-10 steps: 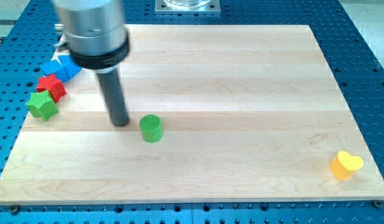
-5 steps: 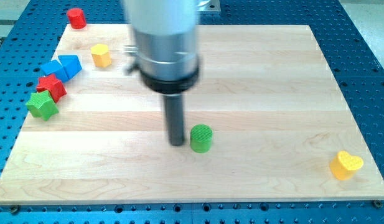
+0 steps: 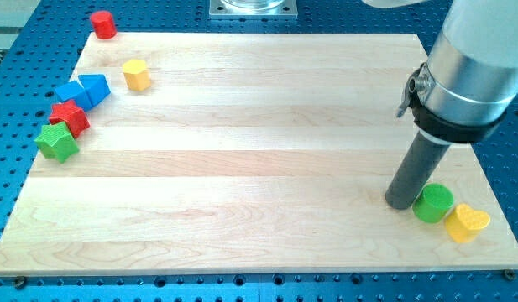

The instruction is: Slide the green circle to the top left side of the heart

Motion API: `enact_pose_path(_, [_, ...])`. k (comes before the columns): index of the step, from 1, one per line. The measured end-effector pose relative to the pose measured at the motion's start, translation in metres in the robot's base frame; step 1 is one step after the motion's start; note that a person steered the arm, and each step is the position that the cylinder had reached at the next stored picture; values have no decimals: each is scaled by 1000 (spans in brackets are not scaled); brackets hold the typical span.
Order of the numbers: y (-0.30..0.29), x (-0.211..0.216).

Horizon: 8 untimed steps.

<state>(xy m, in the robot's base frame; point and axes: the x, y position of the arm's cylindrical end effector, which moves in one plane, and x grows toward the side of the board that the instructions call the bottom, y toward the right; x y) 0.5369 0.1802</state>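
Note:
The green circle (image 3: 432,203) is a short green cylinder at the view's lower right. It touches the upper left side of the yellow heart (image 3: 467,222), which lies near the board's lower right corner. My tip (image 3: 401,203) rests on the board right against the green circle's left side. The dark rod rises from it up and to the right into the arm's large grey body.
At the view's left lie a green star (image 3: 57,142), a red star (image 3: 70,117), and two blue blocks (image 3: 84,90). A yellow block (image 3: 137,75) and a red cylinder (image 3: 102,24) sit near the upper left. The wooden board (image 3: 259,126) ends just right of the heart.
My tip has pushed the green circle far to the right, from the board's lower middle to the heart's upper left side. The heart has stayed put.

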Motion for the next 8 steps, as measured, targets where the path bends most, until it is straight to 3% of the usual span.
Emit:
enact_pose_path(1, [10,-16])
enact_pose_path(2, [2,27])
enact_pose_path(5, [28,52])
enact_pose_path(8, [36,-39])
